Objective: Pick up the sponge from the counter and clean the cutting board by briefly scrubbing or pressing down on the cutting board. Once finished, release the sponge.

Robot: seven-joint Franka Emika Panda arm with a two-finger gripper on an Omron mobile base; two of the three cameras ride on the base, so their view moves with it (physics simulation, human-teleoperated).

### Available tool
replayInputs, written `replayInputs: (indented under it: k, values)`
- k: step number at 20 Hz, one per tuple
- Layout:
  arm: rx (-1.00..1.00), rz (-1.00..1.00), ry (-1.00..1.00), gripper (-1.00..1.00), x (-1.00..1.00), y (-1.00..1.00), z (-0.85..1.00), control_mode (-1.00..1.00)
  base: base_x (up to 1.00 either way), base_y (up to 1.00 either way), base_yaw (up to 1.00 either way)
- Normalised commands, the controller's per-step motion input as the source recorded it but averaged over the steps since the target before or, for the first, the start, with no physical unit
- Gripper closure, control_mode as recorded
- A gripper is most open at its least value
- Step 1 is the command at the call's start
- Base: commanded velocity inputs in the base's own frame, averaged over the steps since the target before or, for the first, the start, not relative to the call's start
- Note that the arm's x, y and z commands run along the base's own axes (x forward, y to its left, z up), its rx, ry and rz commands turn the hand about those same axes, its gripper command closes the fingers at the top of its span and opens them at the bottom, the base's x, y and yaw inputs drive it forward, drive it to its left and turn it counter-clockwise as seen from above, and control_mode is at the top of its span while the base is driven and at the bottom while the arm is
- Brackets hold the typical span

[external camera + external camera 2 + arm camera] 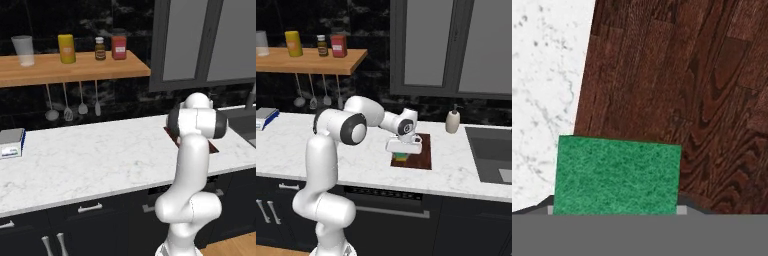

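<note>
Right base view: the white arm reaches from the lower left toward the centre of the frame, and its pincer [403, 151] points down over the near left corner of the thin, dark reddish-brown rectangular cutting board [421, 150]. The small rectangular sponge with a green top layer over a yellow-orange layer [400, 156] sits directly beneath the pincer, held between the fingers and resting on that corner of the board. The board lies flat on the long white marble bench with grey veining [456, 172], at centre right of the frame. A beige soap dispenser bottle [452, 121] stands upright on the bench behind and to the right of the board, apart from it. Hand view: the green face of the sponge [616, 175] occupies the lower left centre, pinched at the pincer [616, 210], whose fingertips show only as small dark and grey edges at either lower corner of the sponge. The wood-grained board [687, 90] spreads across the centre and right, and white bench [547, 75] shows at the left. Left base view: the arm stands at centre right and hides most of the board [171, 134]; a grey-and-white box with a blue label [11, 143] rests at the far left on the bench [90, 155], well apart from the board.
</note>
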Motion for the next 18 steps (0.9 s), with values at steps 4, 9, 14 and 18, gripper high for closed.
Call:
replayInputs:
  k: [4, 9, 14, 18]
  values:
    - [0.0, 0.0, 0.0, 1.0, 0.46, 0.0, -0.37, -1.0, 0.0, 0.0, 0.0]
    - [0.0, 0.0, 0.0, 1.0, 0.69, 0.0, -0.29, -1.0, 0.0, 0.0, 0.0]
    - [0.0, -0.01, 0.0, 1.0, 0.99, 0.0, -0.22, -1.0, 0.0, 0.0, 0.0]
    - [0.0, -0.01, 0.0, 1.0, 1.0, 0.0, -0.16, -1.0, 0.0, 0.0, 0.0]
